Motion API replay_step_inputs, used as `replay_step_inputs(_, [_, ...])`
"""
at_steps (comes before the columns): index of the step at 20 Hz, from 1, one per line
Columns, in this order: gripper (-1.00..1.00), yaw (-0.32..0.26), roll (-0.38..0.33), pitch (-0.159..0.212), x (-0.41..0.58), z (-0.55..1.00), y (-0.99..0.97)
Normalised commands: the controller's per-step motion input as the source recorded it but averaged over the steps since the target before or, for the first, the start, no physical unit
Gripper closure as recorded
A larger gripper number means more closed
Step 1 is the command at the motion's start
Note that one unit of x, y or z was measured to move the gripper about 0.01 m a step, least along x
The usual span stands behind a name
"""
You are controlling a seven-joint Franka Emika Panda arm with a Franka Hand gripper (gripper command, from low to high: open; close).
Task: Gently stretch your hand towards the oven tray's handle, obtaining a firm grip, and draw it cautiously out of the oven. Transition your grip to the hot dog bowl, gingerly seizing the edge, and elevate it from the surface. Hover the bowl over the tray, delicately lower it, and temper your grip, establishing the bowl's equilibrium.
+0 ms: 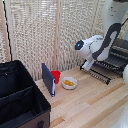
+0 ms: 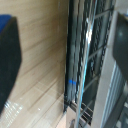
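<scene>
The oven (image 1: 119, 49) stands at the exterior view's right with the oven tray (image 1: 102, 66), a black wire rack, sticking out of its front over the table. My gripper (image 1: 87, 65) hangs over the end of the handle (image 1: 94, 74) on the exterior view's left. In the wrist view the gripper (image 2: 65, 55) is open, its fingers (image 2: 7, 57) set wide apart. The handle (image 2: 70, 65) and the tray bars (image 2: 90, 45) run between them with nothing clamped. The hot dog bowl (image 1: 69, 83), white with yellow food, rests on the wooden table, away from the gripper toward the exterior view's left.
A red cup (image 1: 56, 76) stands just behind a dark blue upright panel (image 1: 48, 79), beside the bowl. A big black bin (image 1: 20, 97) fills the exterior view's lower left. A slatted light wall (image 1: 45, 35) backs the table.
</scene>
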Motion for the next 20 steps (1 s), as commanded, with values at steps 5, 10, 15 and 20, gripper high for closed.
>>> replay_step_inputs(5, [-1.00, -0.143, 0.111, 0.006, 0.027, 0.61, 0.32])
replay_step_inputs(10, [-1.00, -0.219, 0.178, 0.000, -0.017, 0.51, 0.22])
replay_step_inputs(15, [-1.00, -0.253, 0.197, 0.000, -0.009, 0.46, 0.15])
replay_step_inputs(20, [-1.00, -0.261, 0.206, 0.000, -0.003, 0.43, 0.13])
